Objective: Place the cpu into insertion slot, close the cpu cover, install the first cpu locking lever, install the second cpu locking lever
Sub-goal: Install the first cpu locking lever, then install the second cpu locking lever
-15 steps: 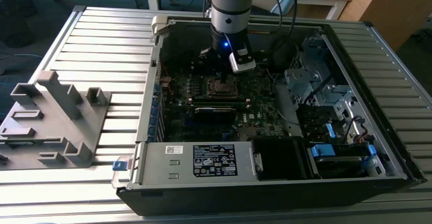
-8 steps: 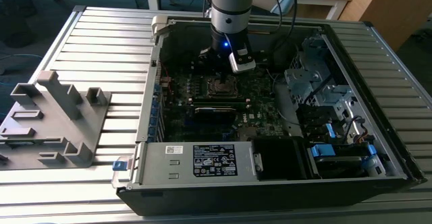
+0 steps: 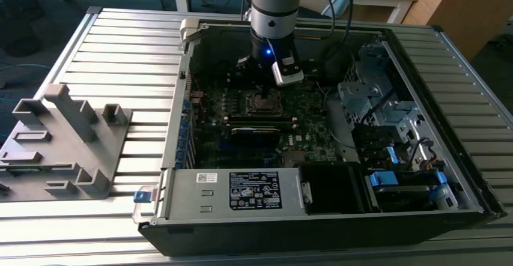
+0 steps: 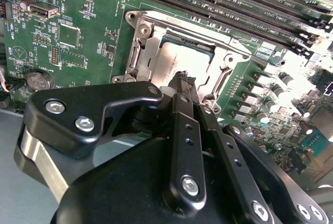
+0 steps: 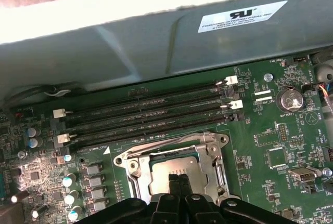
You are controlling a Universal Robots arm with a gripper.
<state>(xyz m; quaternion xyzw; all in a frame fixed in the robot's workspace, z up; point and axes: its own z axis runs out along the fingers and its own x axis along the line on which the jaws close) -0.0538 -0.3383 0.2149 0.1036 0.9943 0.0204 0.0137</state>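
Cpu (image 4: 179, 60), flat dull-silver square, lies under the silvery cpu cover (image 4: 148, 42), black hand (image 4: 183, 81) fingers pressed together above it

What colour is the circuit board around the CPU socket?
Green. The circuit board shows it best in the second wrist view, around the silvery cpu cover.

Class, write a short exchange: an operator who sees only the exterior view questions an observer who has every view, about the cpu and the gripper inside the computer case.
Operator: I can't make out the socket from here. Is the cpu in?
Observer: Yes. In both wrist views the cpu lies flat, its silver face showing through the window of the cpu cover.
Operator: And the jaws?
Observer: In the first wrist view the gripper has its jaws together, with the tips at the cpu's edge.
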